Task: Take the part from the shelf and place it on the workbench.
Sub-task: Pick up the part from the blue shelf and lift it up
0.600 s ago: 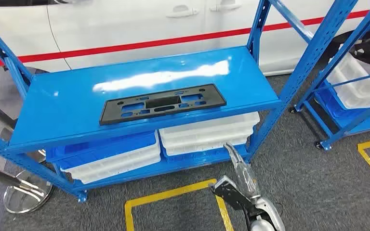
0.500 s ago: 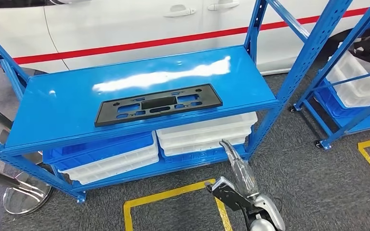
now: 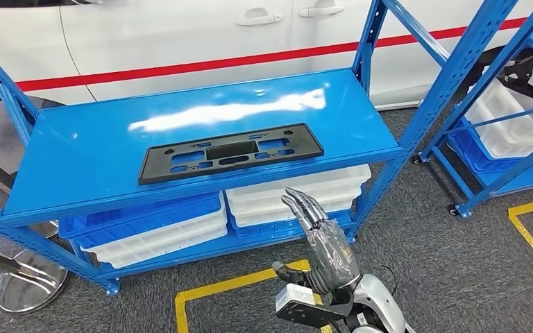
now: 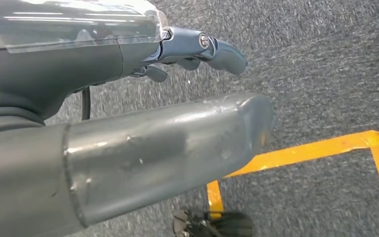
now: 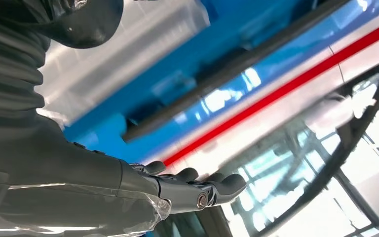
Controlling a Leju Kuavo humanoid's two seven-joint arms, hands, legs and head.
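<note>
Blue steel shelf (image 3: 97, 149) spans your view, its top deck bare on all sides of the part. Black flat part (image 3: 229, 152) lies near the deck's front edge, well clear of the corner posts. Below the deck, white and blue bins (image 3: 298, 194) fill the lower tier. Your right hand (image 3: 323, 243) rises in front of the shelf, at about deck height, fingers (image 3: 304, 206) straight, close together, holding nothing. Your left hand (image 4: 128, 113) hangs over grey carpet, fingers (image 4: 217, 47) slightly curled, empty.

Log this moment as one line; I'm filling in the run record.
phase: reach | part: flat on shelf, untouched | right hand: empty, raised to about deck height | left hand: empty, over floor
</note>
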